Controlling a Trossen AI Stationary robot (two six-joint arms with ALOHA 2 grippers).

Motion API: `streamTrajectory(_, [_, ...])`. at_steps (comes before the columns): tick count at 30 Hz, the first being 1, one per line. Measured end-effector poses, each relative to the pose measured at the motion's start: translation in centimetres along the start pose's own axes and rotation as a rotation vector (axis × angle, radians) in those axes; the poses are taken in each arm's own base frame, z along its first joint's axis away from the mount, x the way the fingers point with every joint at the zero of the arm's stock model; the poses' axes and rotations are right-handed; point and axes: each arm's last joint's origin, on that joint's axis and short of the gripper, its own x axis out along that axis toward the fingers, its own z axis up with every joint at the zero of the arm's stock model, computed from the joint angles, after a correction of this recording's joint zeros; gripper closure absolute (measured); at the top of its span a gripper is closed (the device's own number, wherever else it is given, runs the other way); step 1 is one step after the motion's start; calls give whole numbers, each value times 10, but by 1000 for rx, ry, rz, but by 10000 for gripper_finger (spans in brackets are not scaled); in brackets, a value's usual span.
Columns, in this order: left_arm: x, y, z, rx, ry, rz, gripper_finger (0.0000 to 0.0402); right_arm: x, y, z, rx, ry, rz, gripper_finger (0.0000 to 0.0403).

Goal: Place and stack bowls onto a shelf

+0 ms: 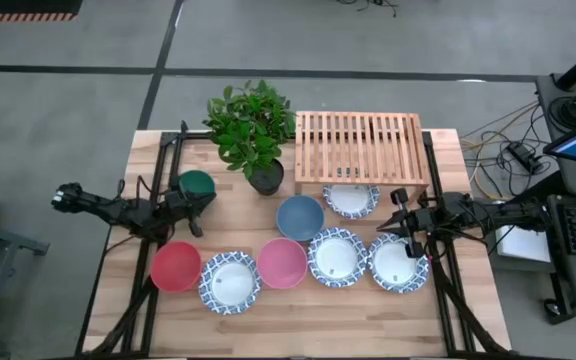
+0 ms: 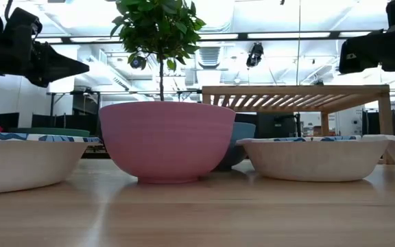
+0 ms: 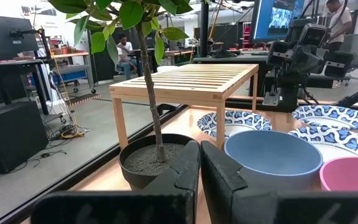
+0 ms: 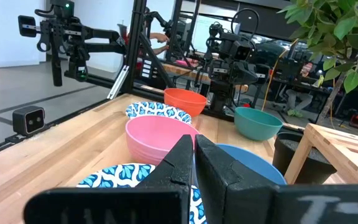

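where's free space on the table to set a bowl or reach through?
Free: the shelf top, the table strip nearer than the bowl row, and the corner left of the green bowl. Crowded: the middle, from the red bowl to the rightmost patterned bowl.

This is a robotics lab or workshop: a light wooden worktable [image 1: 298, 320] stands on a grey concrete floor [image 1: 58, 110] crossed by dark lines. Far behind it are dark equipment-laden workbenches [image 3: 23, 68], a lit computer monitor [image 3: 277, 17], a seated person [image 3: 127, 50], other robot arms [image 4: 67, 37] and ceiling strip lights [image 2: 334, 36].
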Motion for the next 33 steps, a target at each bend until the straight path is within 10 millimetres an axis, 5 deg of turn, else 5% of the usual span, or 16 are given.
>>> streamTrajectory(23, [0, 0, 0, 0, 0, 0, 402, 0, 0, 0, 0, 0, 0, 394])
streamTrajectory(33, [0, 0, 0, 0, 0, 0, 402, 0, 0, 0, -134, 0, 0, 394])
